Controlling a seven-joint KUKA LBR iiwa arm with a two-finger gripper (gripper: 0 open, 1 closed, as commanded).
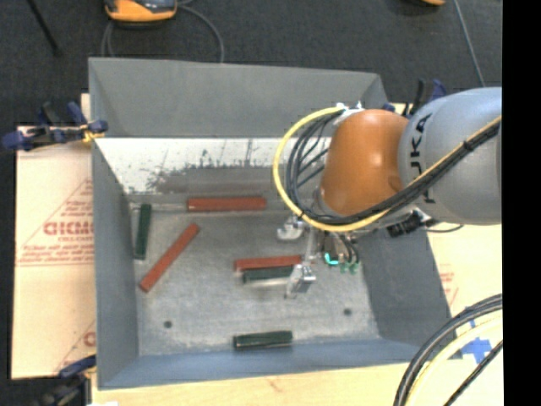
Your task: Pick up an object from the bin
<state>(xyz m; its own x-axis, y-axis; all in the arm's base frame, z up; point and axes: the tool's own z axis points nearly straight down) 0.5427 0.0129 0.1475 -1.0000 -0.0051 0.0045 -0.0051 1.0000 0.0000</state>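
Approach step: fingers (pixel 299 279), opening cannot be told, low beside end of red-brown bar (pixel 264 264); next requires closing squarely, then lifting

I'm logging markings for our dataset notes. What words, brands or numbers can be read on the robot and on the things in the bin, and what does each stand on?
"KUKA": dark letters running sideways along the grey arm.
The red-brown bars and dark green bars in the bin: no lettering can be made out.
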